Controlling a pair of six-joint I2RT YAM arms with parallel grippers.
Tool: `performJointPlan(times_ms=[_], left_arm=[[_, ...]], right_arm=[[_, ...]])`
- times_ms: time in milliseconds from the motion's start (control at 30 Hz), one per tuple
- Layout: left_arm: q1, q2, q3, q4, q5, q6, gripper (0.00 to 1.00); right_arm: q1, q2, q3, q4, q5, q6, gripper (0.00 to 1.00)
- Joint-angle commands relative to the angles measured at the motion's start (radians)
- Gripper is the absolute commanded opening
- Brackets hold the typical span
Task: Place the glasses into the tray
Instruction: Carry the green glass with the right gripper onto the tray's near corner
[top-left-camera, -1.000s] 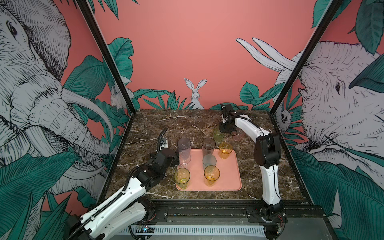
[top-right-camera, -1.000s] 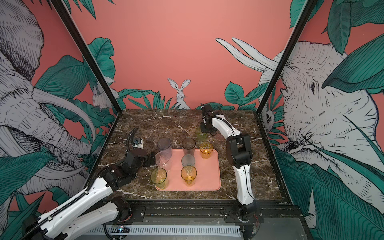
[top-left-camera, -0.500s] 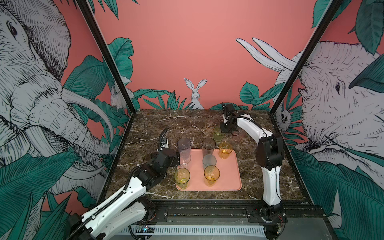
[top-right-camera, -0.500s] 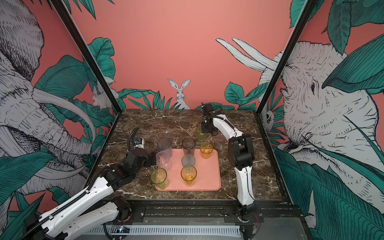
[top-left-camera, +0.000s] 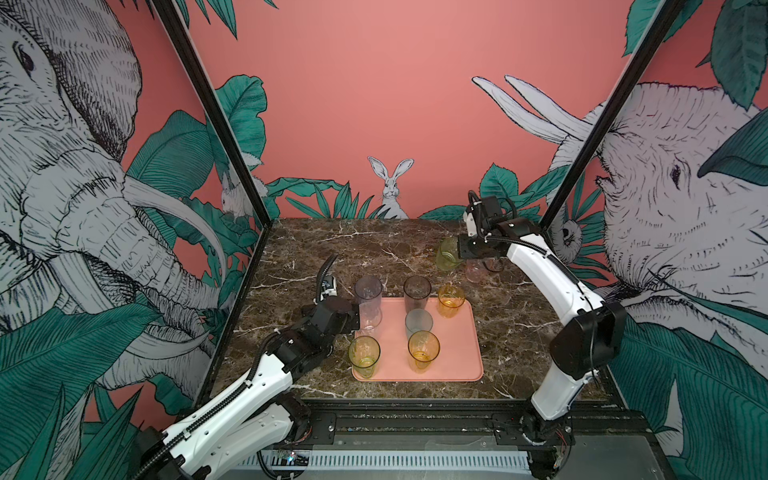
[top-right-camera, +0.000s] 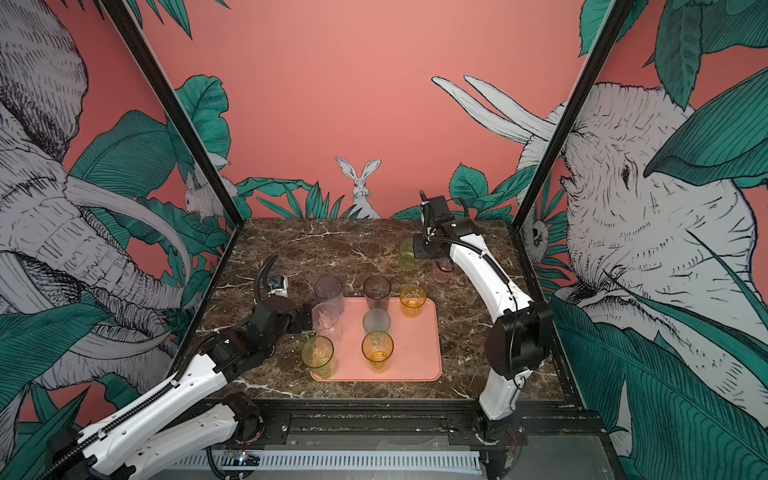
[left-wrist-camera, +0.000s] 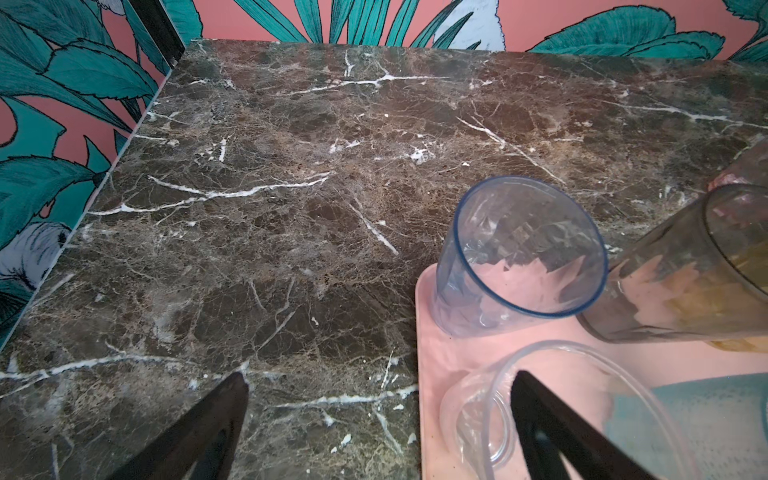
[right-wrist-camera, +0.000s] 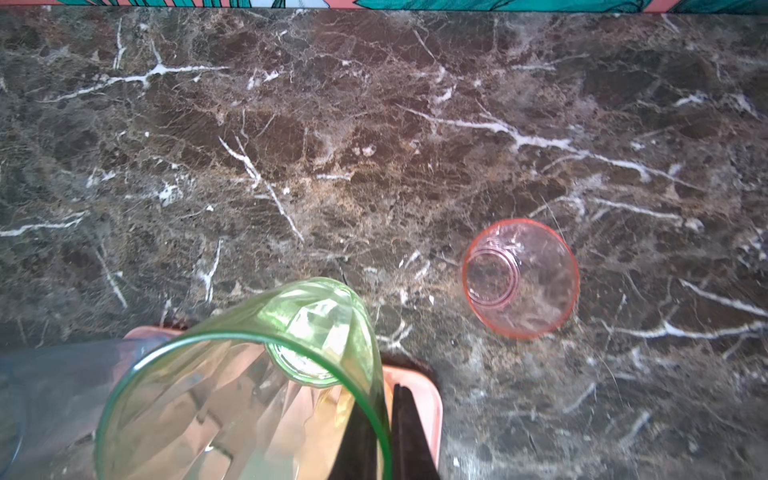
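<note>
The right pincer grips the yellow-green tumbler by the rim, near the pink tumbler. The left pincer gapes wide beside the clear tumbler on the tray.

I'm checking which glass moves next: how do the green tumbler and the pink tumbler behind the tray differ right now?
Colour: the green tumbler is yellow-green, the pink tumbler pink.
Grip: the right gripper is shut on the green tumbler's rim; the pink tumbler stands free on the marble table.
Wall: the green tumbler's is faceted, the pink tumbler's looks faceted too.
Both are see-through, empty and off the tray.
</note>
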Motion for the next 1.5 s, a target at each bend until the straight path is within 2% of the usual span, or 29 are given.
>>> performJointPlan(times_ms=[0,500,1133,1467], left_arm=[[0.006,-0.018,-0.005,0.005,-0.007,-0.015,0.99],[0.006,-0.018,0.006,0.001,-0.018,-0.009,0.99],[0.005,0.001,0.015,0.013,-0.017,-0.008,0.99],[0.006,0.007,0.020,0.010,-0.018,-0.008,0.99]], right_arm=[[0.005,-0.086,-0.046,-0.016,-0.011,0.015,0.00],[0.077,-0.404,-0.295,-0.043,0.041,0.016,0.00],[0.150,-0.597,-0.534,-0.110,0.087,0.036,0.00],[0.196,-0.617,-0.658,-0.043,0.088,0.086,0.00]])
